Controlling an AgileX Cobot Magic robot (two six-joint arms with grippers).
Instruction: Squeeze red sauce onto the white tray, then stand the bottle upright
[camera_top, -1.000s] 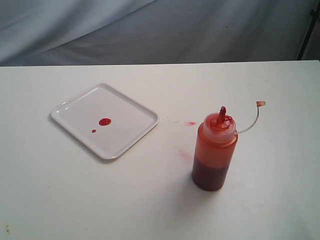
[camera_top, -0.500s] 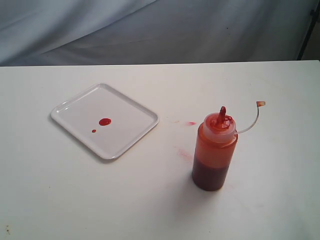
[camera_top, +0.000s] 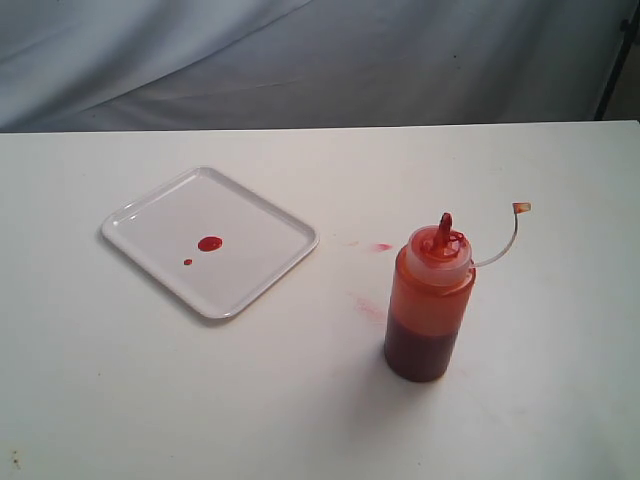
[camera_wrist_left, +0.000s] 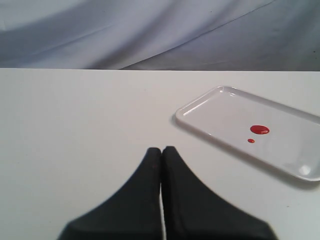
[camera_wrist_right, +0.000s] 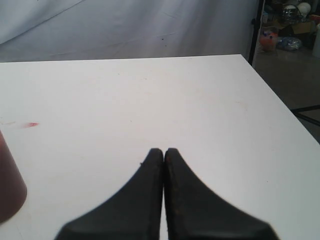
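Note:
The bottle (camera_top: 428, 305) stands upright on the table right of centre, red nozzle up, its small cap (camera_top: 521, 208) dangling on a thin tether. The white tray (camera_top: 160, 215) lies at the left and carries the red sauce (camera_top: 210, 243) as a round blob with a tiny dot beside it. In the left wrist view the tray (camera_wrist_left: 220, 102) and the sauce (camera_wrist_left: 259, 129) lie off to one side of my left gripper (camera_wrist_left: 162, 148), which is shut and empty. My right gripper (camera_wrist_right: 164, 150) is shut and empty; the bottle's base (camera_wrist_right: 7, 192) shows at the picture's edge. Neither gripper appears in the exterior view.
Faint pinkish-red smears (camera_top: 380, 246) mark the table between tray and bottle; one smear (camera_wrist_right: 31, 124) shows in the right wrist view. A grey cloth backdrop (camera_top: 320, 60) hangs behind the table. The table's side edge (camera_wrist_right: 280, 100) drops off beyond my right gripper.

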